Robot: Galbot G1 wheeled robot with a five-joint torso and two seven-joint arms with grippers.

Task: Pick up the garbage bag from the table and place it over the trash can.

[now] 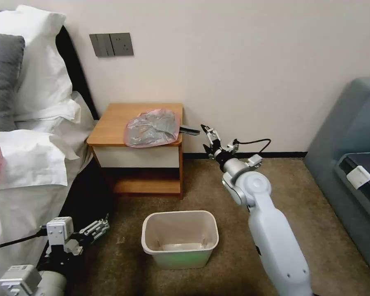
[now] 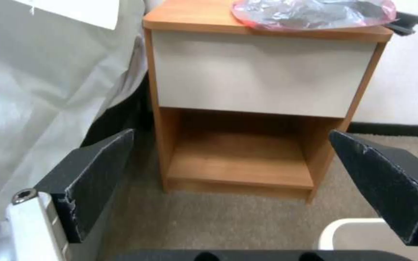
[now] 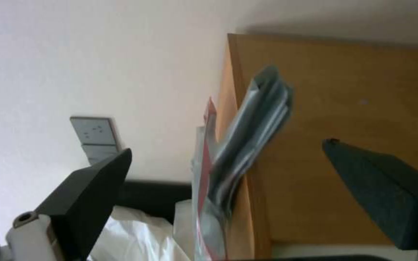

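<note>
Grey bag (image 1: 153,127) w/ pink edge, brown table (image 1: 111,123), cream bin (image 1: 179,238).

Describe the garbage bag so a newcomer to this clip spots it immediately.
Find the small light-brown wooden nightstand standing between the bed and the bare wall. On its top, toward the right front corner, lies the crumpled translucent grey plastic garbage bag. Its pinkish-red edge and crinkly sheen make it unmistakable.
</note>
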